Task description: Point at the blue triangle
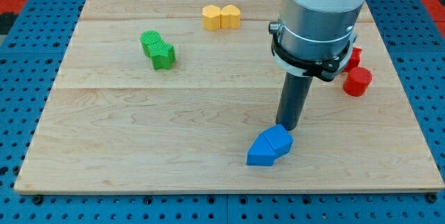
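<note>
Camera view shows my tip (288, 126) at the top edge of the other blue block, beside the blue triangle (270, 146), low and right of centre on the bench (139, 147). No end effector jaws exist; only a rod.

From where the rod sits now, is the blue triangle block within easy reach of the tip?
Probably yes: my tip stands at the upper right edge of the other blue block, with only that block between the tip and the blue triangle.

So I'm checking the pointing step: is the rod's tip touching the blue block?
Cannot tell. In the camera view, my tip meets the upper right edge of the blue block with no visible gap, but one angle cannot settle contact.
</note>
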